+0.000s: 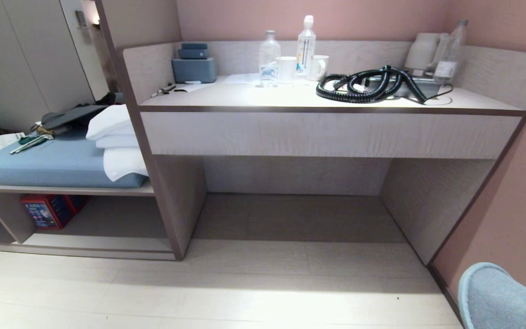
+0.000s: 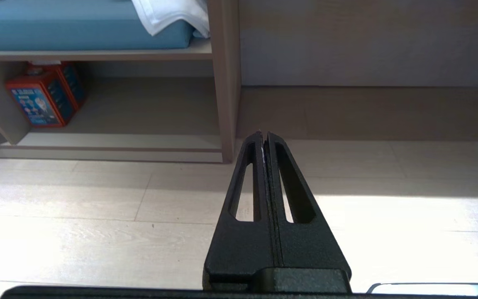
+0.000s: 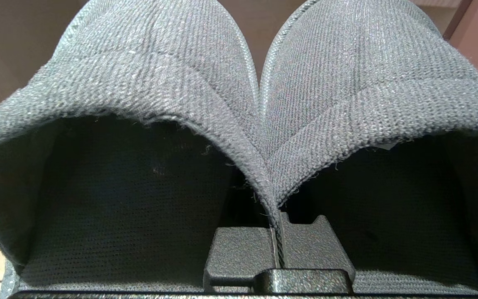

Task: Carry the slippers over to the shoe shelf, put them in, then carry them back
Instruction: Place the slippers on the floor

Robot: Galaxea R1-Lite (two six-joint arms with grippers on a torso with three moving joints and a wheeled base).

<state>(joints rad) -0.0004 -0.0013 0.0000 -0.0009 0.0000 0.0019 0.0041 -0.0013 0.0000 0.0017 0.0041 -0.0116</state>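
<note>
The right gripper (image 3: 278, 232) has its jaws pinching the touching inner edges of the slippers (image 3: 259, 104), which hang side by side at the head view's lower right corner, near the pink wall. The left gripper (image 2: 265, 137) has its jaws pressed together on nothing, above the pale floor (image 2: 98, 207). Ahead to the left, the shoe shelf (image 1: 98, 242) holds only a red box (image 1: 46, 211) at its far left, and the desk to its right carries bottles, mugs and a coiled black cord (image 1: 372, 84).

Sunlight glares on floor (image 1: 263, 292); recess shadowed; edges warped
</note>
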